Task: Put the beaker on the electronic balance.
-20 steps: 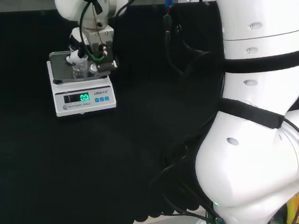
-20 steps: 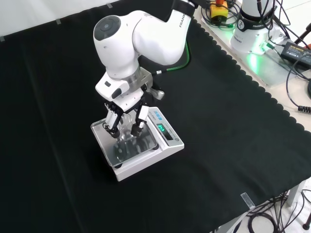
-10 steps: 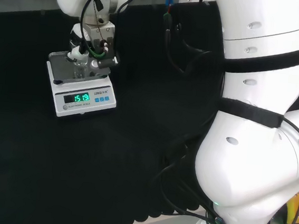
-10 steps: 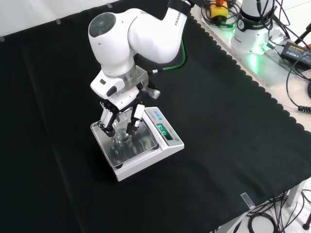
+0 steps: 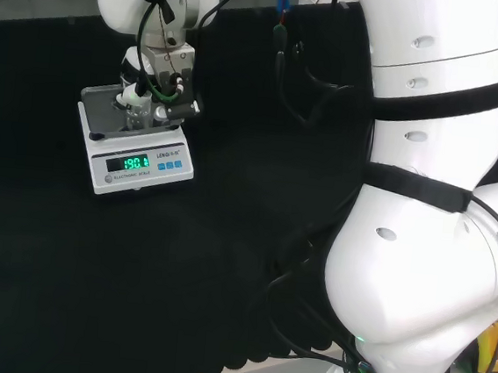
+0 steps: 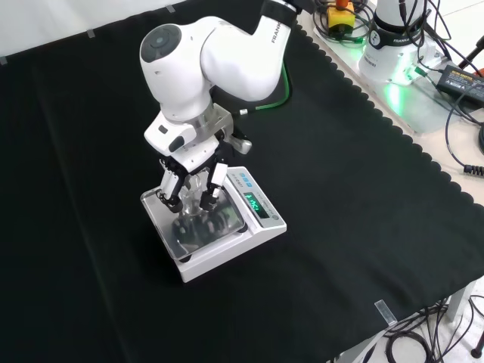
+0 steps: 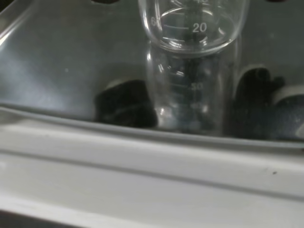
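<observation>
A small clear glass beaker [image 6: 193, 206] with printed graduations stands on the steel pan of the white electronic balance [image 6: 261, 210]. In the wrist view the beaker [image 7: 194, 28] has its base down on the pan [image 7: 57, 61], mirrored in the metal. The black and white hand [image 6: 190, 160] hangs over the pan, its fingers [image 6: 173, 189] curled down either side of the beaker. In the head view the hand [image 5: 157, 89] covers most of the beaker [image 5: 134, 115] on the balance [image 5: 141, 165], whose green display is lit.
The arm's big white link [image 6: 189, 60] stands above the hand. The cloth's scalloped edge [image 6: 378, 98] runs down the right of the front view, with the arm's base [image 6: 393, 38], cables and a power adapter [image 6: 461, 74] beyond it.
The balance's display went from zero to a higher lit reading. The hand shifted slightly over the pan while the beaker stayed between its fingers.
</observation>
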### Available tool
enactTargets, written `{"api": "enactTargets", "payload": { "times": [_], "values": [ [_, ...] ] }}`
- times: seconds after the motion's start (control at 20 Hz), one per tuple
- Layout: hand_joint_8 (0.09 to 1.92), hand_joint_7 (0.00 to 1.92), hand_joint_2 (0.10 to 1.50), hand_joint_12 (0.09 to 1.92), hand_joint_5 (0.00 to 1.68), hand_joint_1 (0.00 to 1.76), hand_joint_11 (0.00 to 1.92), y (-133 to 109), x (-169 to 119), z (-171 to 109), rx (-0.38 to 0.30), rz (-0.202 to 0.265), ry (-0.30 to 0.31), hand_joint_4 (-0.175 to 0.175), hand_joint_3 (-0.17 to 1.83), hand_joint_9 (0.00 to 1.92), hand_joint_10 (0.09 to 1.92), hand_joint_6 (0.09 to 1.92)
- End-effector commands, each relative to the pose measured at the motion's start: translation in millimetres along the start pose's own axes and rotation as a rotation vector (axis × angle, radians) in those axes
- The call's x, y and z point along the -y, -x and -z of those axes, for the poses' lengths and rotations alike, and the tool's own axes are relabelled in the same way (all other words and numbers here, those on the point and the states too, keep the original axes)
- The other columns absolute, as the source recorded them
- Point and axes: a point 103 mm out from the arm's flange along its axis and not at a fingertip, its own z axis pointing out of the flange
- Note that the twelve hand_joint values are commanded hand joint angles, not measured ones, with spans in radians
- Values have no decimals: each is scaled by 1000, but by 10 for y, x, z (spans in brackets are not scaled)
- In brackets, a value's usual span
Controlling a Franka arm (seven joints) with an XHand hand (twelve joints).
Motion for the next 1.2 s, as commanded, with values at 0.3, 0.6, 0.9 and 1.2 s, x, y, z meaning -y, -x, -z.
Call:
{"api": "enactTargets", "payload": {
  "times": [0.3, 0.6, 0.9, 1.2],
  "values": [
    [855, 975, 1023, 421, 574, 1019, 1706, -94, -71, -46, 19, 4, -32, -166, -175, 1582, 87, 874],
    [907, 882, 985, 394, 430, 916, 1611, -123, -95, -110, 19, 20, -42, -132, -175, 1472, 87, 877],
    [910, 787, 926, 649, 326, 745, 1311, -97, -58, -94, 34, 20, -49, -91, -175, 1269, 87, 830],
    [881, 646, 862, 1075, 301, 556, 830, -102, -61, -69, 35, 8, -52, -50, -175, 1014, 87, 731]
  ]
}}
